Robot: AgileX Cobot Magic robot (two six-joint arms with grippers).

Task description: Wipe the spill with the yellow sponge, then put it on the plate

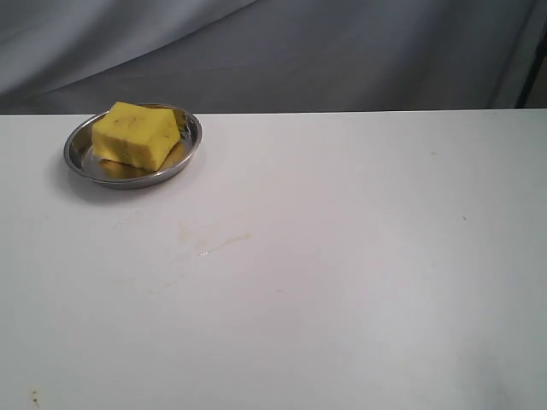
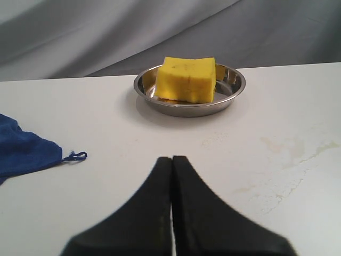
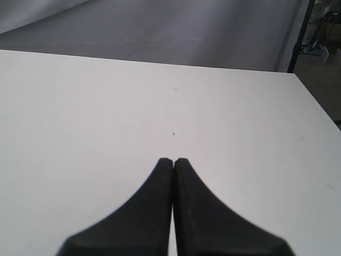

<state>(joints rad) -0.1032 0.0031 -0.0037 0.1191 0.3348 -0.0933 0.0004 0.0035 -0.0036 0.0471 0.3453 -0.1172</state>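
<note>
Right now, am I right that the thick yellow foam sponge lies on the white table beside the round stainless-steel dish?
Not quite: the thick yellow foam sponge lies inside the round stainless-steel dish, not beside it, as the exterior view shows.

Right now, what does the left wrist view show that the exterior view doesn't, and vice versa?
Left wrist only: a blue cloth with a loose thread, and the shut left gripper. Exterior only: the far right stretch of the table, with a few small specks. Both: the yellow sponge lying in the plate, a faint yellowish streak on the table, and the grey backdrop.
</note>
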